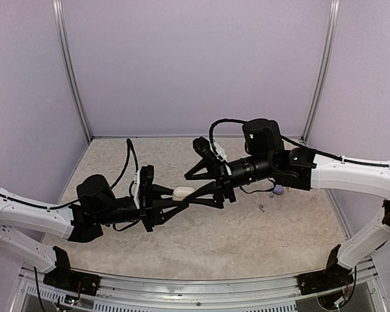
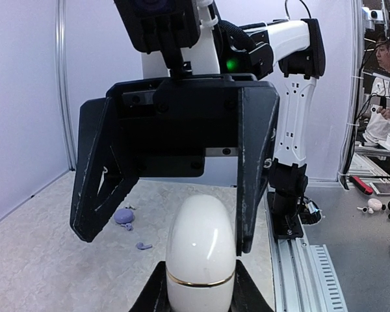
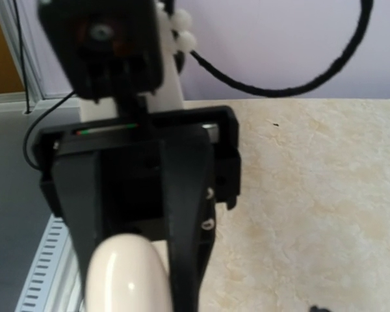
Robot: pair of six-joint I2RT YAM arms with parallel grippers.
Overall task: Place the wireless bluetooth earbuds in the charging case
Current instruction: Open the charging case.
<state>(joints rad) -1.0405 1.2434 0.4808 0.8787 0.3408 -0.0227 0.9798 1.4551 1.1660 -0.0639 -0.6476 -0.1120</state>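
currently the left gripper (image 2: 200, 296) is clamped tight on the base of the white case (image 2: 201, 240). it holds the case up off the table (image 1: 182, 253), probably so the other arm can work the lid, whose seam looks closed. the right gripper (image 2: 166, 237) straddles the free end with jaws wide, gripping nothing, one finger just beside the case at 3 o'clock. the earbuds (image 1: 277, 190) lie untouched on the table, at the case's 3 o'clock from above.
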